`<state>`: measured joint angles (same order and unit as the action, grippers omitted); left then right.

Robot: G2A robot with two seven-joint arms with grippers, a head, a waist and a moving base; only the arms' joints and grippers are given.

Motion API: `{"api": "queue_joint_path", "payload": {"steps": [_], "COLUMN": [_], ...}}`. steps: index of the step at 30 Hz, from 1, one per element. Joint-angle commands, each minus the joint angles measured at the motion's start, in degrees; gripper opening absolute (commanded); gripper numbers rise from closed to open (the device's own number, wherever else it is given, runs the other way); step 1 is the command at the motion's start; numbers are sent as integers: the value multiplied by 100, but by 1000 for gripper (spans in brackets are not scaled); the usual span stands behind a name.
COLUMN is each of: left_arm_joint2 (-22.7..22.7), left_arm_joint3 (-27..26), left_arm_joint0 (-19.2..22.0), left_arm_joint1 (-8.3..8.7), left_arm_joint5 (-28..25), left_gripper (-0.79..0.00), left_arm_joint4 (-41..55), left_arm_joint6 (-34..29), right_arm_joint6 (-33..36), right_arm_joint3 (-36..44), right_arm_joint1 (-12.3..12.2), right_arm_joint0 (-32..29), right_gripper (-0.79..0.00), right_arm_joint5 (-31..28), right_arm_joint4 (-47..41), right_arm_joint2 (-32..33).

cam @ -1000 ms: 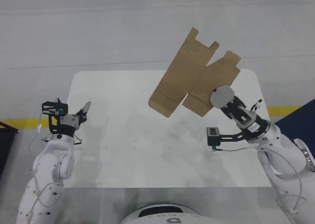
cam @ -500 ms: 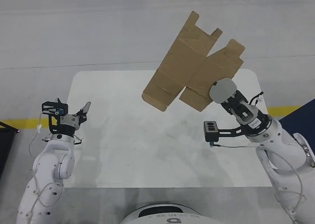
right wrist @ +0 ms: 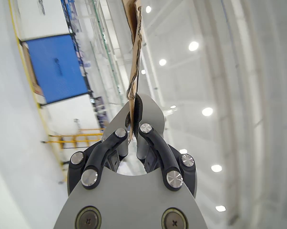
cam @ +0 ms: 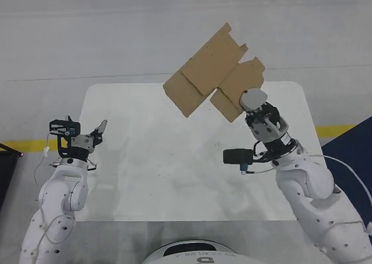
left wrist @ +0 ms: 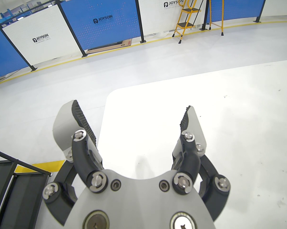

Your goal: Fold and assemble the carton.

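Above white table (cam: 146, 171), right pincer (cam: 252, 100) has swung carton (cam: 202, 69) leftward.

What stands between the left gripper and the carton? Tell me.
Nothing visible. The open left gripper sits at the left edge of the table; the flat carton is held in the right gripper over its far right side, only bare surface between them.

place: industrial hall, a factory or test floor | bounds: blue and white partition panels (left wrist: 98, 22) on black posts | ground: smooth pale grey floor (left wrist: 157, 60) marked with a yellow line (cam: 20, 143) | gear: yellow step ladder (left wrist: 191, 5), white work table (cam: 159, 178) | overhead: high ceiling with round lamps (right wrist: 193, 46)
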<state>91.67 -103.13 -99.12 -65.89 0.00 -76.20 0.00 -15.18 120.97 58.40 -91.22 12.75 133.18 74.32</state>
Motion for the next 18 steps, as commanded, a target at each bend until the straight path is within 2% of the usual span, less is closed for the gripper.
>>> {"api": "queue_joint_path", "payload": {"steps": [1, 5, 12, 15, 18], "left_arm_joint2": [0, 0, 0, 0, 0], "left_arm_joint3": [0, 0, 0, 0, 0], "left_arm_joint0": [0, 0, 0, 0, 0], "left_arm_joint1": [0, 0, 0, 0, 0], "left_arm_joint5": [0, 0, 0, 0, 0], "left_gripper": [0, 0, 0, 0, 0], "left_arm_joint4": [0, 0, 0, 0, 0], "left_arm_joint6": [0, 0, 0, 0, 0], "right_arm_joint6": [-24, -131, 127, 475, 685], "right_arm_joint3": [89, 191, 499, 601, 675], "right_arm_joint1": [75, 161, 333, 425, 473], "right_arm_joint0": [119, 256, 192, 18, -45], "right_gripper": [-785, -785, -785, -785, -785], "right_arm_joint5": [-272, -628, -1046, -1093, -1289], "right_arm_joint4": [-1749, -2827, -5333, -7097, -8140], "right_arm_joint2": [-294, -635, -1179, -1376, -1453]}}
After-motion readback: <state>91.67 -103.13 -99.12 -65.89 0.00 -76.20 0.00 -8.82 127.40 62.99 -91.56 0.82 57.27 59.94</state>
